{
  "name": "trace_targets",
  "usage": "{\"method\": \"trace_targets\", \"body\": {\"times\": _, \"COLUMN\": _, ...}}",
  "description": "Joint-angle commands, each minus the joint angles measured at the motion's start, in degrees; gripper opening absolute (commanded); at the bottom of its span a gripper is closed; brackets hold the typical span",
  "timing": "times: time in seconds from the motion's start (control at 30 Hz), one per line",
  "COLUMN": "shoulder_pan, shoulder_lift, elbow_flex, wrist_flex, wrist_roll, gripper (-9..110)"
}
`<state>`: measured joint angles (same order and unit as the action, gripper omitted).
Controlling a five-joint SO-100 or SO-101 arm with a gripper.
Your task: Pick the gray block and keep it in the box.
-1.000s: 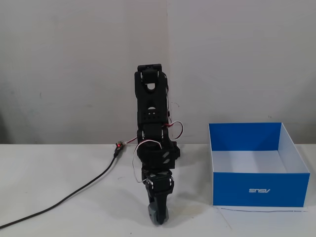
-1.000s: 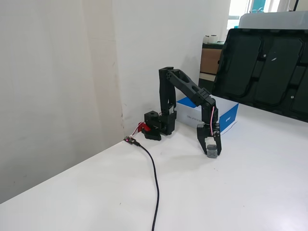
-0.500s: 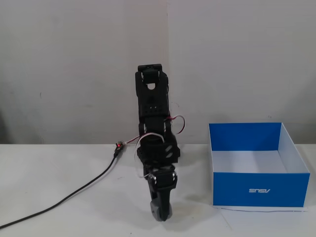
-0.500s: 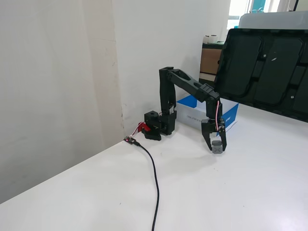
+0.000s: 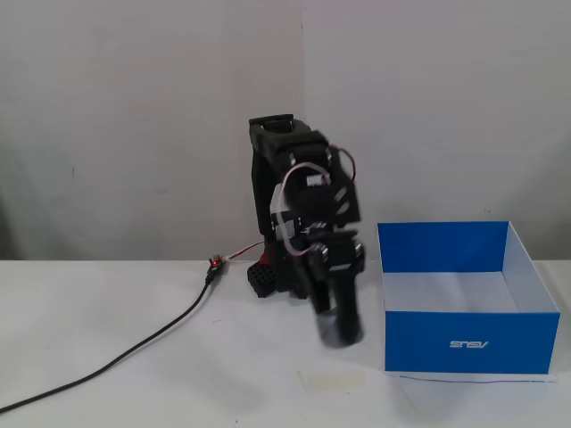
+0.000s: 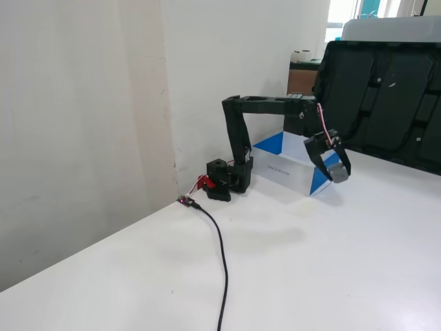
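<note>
gripper state: the gripper (image 6: 335, 167) is clamping narrow around the gray block (image 6: 336, 169), which is sitting between its black fingers in a fixed view; in the other fixed view the tip (image 5: 341, 328) is blurring and the block is not showing clearly.
block place: it is hanging in the air above the white table (image 6: 310, 262), not yet inside the box.
box place: the box (image 5: 470, 343) is standing open just to the right of the claw in a fixed view, its blue wall near but apart from the fingers.
key relation: the box opening is lying sideways from the held block, so the carry is needing a swing toward the box, clearing its near wall.
clutter: a pale tape strip (image 5: 332, 380) and a black cable (image 5: 134, 352) are lying on the table.
</note>
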<state>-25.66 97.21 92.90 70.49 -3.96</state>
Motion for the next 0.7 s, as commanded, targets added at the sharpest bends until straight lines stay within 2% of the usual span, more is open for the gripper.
{"method": "trace_targets", "body": {"times": 0.0, "shoulder_pan": -6.5, "shoulder_lift": 7.65, "elbow_flex": -4.92, "wrist_flex": 0.18, "wrist_roll": 4.48, "gripper": 8}}
{"method": "trace_targets", "body": {"times": 0.33, "shoulder_pan": -23.91, "shoulder_lift": 11.34, "elbow_flex": -5.54, "wrist_flex": 1.58, "wrist_roll": 16.0, "gripper": 8}}
{"method": "trace_targets", "body": {"times": 0.67, "shoulder_pan": -40.78, "shoulder_lift": 12.13, "elbow_flex": -4.39, "wrist_flex": 5.62, "wrist_roll": 18.46, "gripper": 8}}
